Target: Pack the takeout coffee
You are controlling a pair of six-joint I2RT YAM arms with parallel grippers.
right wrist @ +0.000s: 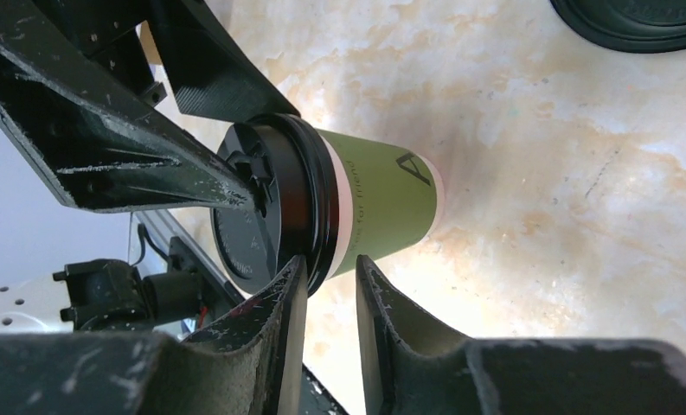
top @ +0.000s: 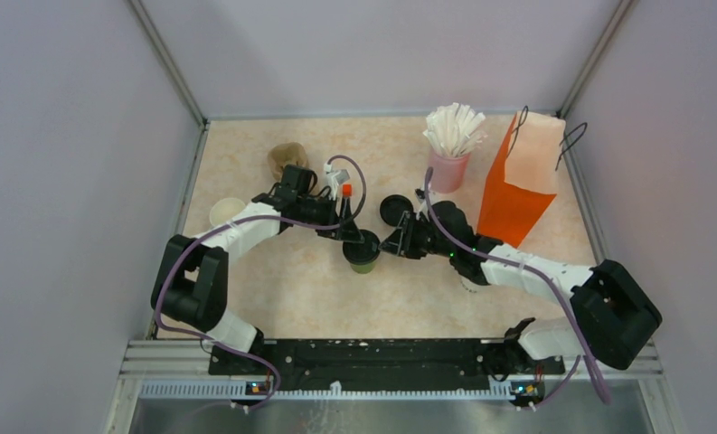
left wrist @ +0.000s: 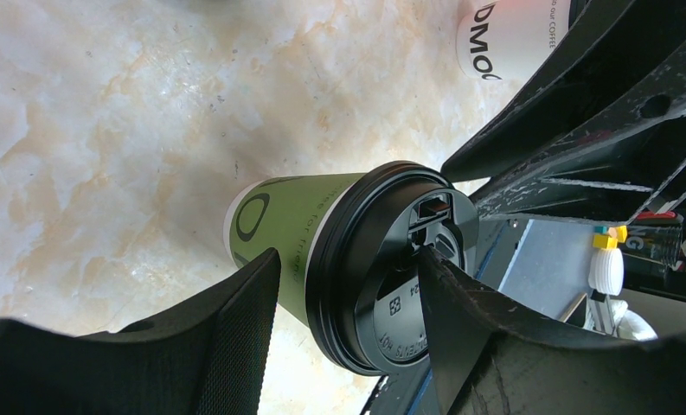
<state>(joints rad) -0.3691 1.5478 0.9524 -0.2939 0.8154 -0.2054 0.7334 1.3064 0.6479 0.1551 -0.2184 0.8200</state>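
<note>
The takeout coffee [top: 363, 253], an olive-green paper cup with a black lid, stands upright mid-table between both grippers. In the left wrist view the cup [left wrist: 287, 225] sits between my left gripper's [left wrist: 346, 258] open jaws. One finger lies beside the cup wall and the other rests on the lid top [left wrist: 408, 303]. In the right wrist view my right gripper [right wrist: 330, 264] is nearly closed, and its tips pinch the rim of the lid [right wrist: 309, 216] from the side. The orange bag [top: 517, 181] stands open at the back right.
A pink cup of white straws [top: 449, 167] stands left of the bag. A loose black lid [top: 393, 209] lies behind the right gripper. A round cream item [top: 226, 212] and a brown object [top: 287, 158] sit at the back left. A white printed cup [left wrist: 512, 35] stands nearby.
</note>
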